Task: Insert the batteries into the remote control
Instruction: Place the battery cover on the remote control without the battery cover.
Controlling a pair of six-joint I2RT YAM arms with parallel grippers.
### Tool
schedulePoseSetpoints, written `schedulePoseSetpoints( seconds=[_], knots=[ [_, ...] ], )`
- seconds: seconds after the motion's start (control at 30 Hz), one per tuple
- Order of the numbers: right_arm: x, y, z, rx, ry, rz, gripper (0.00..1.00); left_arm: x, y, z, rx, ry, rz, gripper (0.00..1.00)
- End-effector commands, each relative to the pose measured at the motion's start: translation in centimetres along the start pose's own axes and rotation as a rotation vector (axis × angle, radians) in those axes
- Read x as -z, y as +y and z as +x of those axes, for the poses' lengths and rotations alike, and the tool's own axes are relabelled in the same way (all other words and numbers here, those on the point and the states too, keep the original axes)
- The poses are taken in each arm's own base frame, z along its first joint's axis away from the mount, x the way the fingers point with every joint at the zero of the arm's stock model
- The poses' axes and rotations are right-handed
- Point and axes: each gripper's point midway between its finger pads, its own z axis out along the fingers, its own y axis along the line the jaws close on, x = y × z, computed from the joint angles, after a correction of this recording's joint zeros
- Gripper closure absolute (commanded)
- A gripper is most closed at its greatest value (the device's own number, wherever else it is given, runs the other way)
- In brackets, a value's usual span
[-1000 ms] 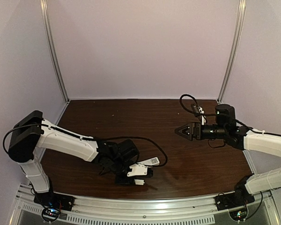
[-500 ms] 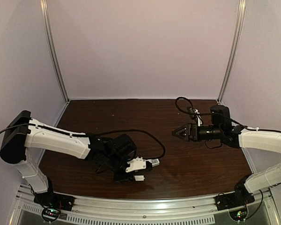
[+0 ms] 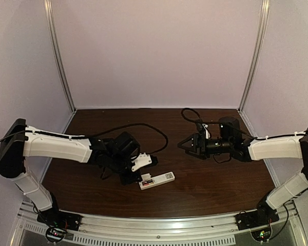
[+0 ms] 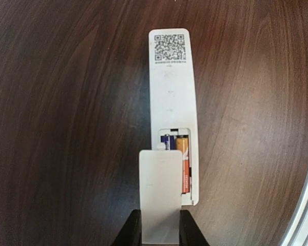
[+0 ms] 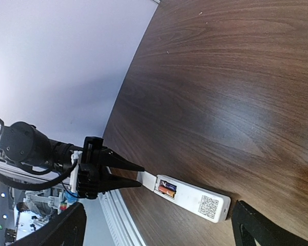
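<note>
Your left gripper (image 4: pixel 159 226) is pinching the small white cover (image 4: pixel 159 189) by one end, fingers pressed onto its edges. It holds the cover over the open end of the remote control (image 4: pixel 172 97), which lies back-up on the table (image 3: pixel 220 179), near the front edge and left of centre. The batteries (image 4: pixel 178 154) already sit side by side in the compartment, bluish-purple (image 4: pixel 167 142) beside orange-red (image 4: pixel 182 166), so closing up looks like the step in hand. The cover sits skewed to one side of the opening; square it with the compartment's edges first, then bring it down flat and ease it home without shoving the unheld remote. Whether cover and remote touch, you cannot tell. A QR code (image 4: pixel 169 47) marks the remote's far end; the line beneath it and the battery print are too small to read. Your right gripper (image 3: pixel 186 146) hangs spread and empty, well apart to the right.
</note>
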Motion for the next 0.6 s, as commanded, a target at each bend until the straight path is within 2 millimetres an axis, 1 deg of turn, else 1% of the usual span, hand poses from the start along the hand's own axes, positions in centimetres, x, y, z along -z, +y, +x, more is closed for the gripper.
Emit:
schedulePoseSetpoints(
  seconds=[0.0, 0.13, 0.2, 0.3, 0.37, 0.43, 0.57],
  knots=[
    [-1.1, 2.3, -0.1, -0.106, -0.032, -0.138, 0.00, -0.8, 0.3, 0.1, 0.020, 0.020, -0.006, 0.88],
    [-2.9, 3.1, 1.1, -0.167, -0.020, -0.190, 0.00, -1.2, 0.0, 0.2, 0.029, 0.020, 0.006, 0.88],
    [-3.5, 3.7, 1.2, -0.191, -0.025, -0.226, 0.00, -1.5, 0.1, 0.2, 0.034, 0.023, 0.003, 0.88],
    [-4.3, 3.8, 1.6, -0.241, -0.028, -0.267, 0.00, -1.8, 0.2, 0.5, 0.035, 0.037, 0.000, 0.88],
    [-4.6, 3.6, 1.8, -0.267, -0.026, -0.283, 0.00, -1.9, 0.0, 0.4, 0.033, 0.036, 0.006, 0.88],
    [-4.8, 3.0, 2.0, -0.295, -0.028, -0.283, 0.00, -2.0, -0.1, 0.4, 0.032, 0.037, 0.005, 0.88],
    [-4.8, 2.5, 2.1, -0.309, -0.040, -0.275, 0.00, -2.1, -0.1, 0.2, 0.023, 0.039, 0.000, 0.88]
  ],
)
